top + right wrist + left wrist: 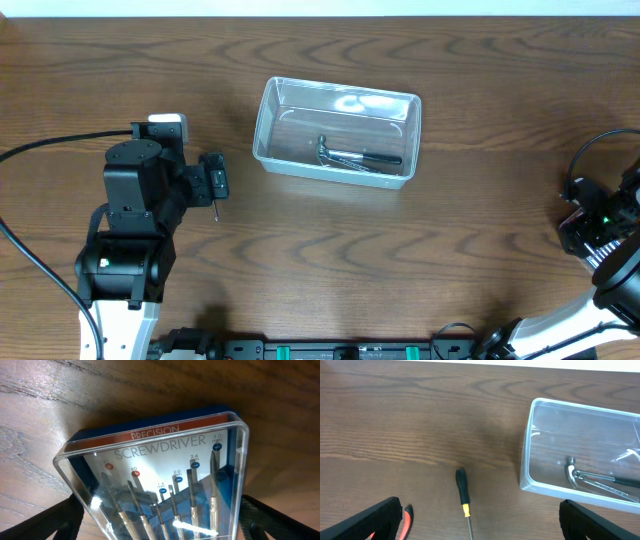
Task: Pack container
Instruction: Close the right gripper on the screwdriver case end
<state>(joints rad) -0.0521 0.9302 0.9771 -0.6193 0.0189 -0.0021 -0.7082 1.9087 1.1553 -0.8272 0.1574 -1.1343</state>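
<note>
The clear container point(268, 120) stands at the table's middle and holds a hammer point(350, 156); it also shows in the left wrist view point(527, 445). My left gripper point(480, 522) is open, above a screwdriver point(462, 485) with a black handle and a yellow band. A red-handled tool point(406, 520) lies by its left finger. In the overhead view the left gripper point(213, 185) is left of the container. My right gripper point(160, 527) is open, its fingers on either side of a clear precision screwdriver case point(165, 465), with a gap at the left finger.
The right arm point(600, 230) sits at the table's far right edge, and the case shows partly in the overhead view. A black cable point(40, 150) runs across the left side. Bare wood lies between the container and the right arm.
</note>
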